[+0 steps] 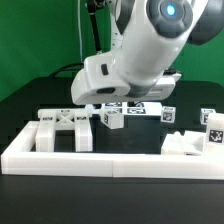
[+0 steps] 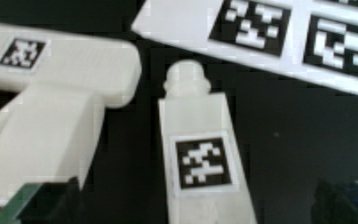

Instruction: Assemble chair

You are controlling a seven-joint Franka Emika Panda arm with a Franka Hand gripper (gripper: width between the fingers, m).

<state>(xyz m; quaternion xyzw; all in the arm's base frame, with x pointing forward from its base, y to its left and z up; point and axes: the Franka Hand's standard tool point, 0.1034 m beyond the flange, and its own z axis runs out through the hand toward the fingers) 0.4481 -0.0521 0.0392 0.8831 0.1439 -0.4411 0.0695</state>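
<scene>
My fingers (image 2: 19,205) hang apart over the table (image 2: 131,190), leg (image 2: 197,140) flat between them, a bigger part (image 2: 51,95) just beside it toward 9 o'clock in the exterior view: if I drop off-centre, one finger could land on that part and skew the leg.

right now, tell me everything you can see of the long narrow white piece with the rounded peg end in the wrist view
The long narrow piece is a smooth white bar, plastic-looking, with a rounded peg at one end and a black-and-white tag on its upper face. It lies flat on the black table, with the peg toward the marker board but short of it. A thin dark gap parts it from the wider white part beside it.
</scene>
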